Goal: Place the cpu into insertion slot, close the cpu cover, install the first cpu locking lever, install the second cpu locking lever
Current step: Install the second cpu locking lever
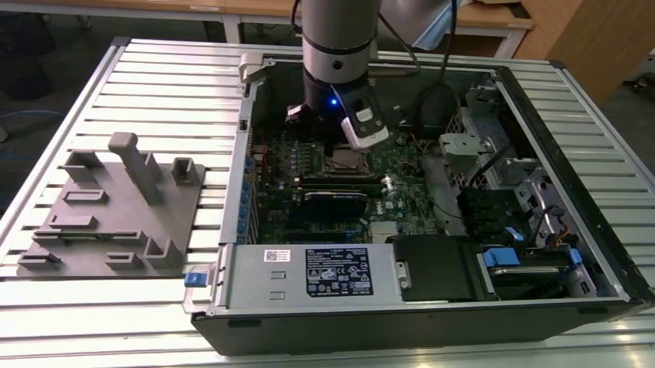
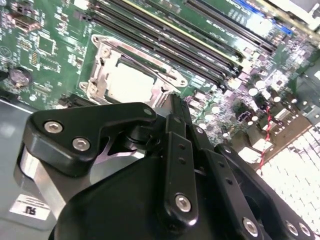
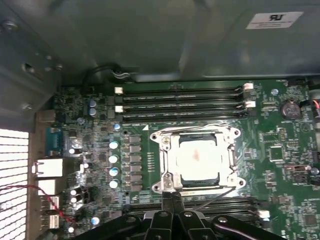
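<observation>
The black linkage gripper (image 3: 172, 200) hangs over the green circuit board (image 3: 280, 165) inside the open dark computer case (image 1: 532, 100), its fingers drawn together to a narrow tip with nothing between them, just beside the socket's edge. The small square silvery-grey cpu (image 3: 199, 159) lies flat in the insertion slot (image 2: 131, 80), framed by the thin dark-silver metal cpu cover (image 3: 231, 150), which lies down around it. Long black memory slots (image 3: 180, 102) run alongside.

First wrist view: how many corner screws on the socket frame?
4 corner screws, one at each corner of the cpu cover: two near the tool, two on the far side.
</observation>
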Tool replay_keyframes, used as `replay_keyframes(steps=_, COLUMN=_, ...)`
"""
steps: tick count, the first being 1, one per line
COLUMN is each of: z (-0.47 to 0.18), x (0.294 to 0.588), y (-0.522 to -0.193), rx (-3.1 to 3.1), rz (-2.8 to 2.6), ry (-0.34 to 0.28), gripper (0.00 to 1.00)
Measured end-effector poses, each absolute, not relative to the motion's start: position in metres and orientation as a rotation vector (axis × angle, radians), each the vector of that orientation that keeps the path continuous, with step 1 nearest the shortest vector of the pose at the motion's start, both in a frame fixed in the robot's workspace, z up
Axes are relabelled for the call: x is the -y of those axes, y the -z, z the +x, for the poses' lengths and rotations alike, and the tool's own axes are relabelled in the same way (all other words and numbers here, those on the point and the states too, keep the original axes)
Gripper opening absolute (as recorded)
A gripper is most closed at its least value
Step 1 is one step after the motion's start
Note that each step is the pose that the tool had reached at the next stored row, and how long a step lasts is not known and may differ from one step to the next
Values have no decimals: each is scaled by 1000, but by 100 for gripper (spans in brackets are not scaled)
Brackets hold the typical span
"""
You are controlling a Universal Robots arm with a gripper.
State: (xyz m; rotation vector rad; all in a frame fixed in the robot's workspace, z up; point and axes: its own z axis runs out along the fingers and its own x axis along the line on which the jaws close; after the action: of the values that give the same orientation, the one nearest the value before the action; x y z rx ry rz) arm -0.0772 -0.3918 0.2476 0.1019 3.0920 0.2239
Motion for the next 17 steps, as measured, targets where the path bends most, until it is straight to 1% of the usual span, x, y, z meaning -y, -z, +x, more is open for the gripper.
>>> replay_keyframes(steps=17, z=-70, x=393, y=-246, rx=-3095, rz=115, ry=-221, gripper=10)
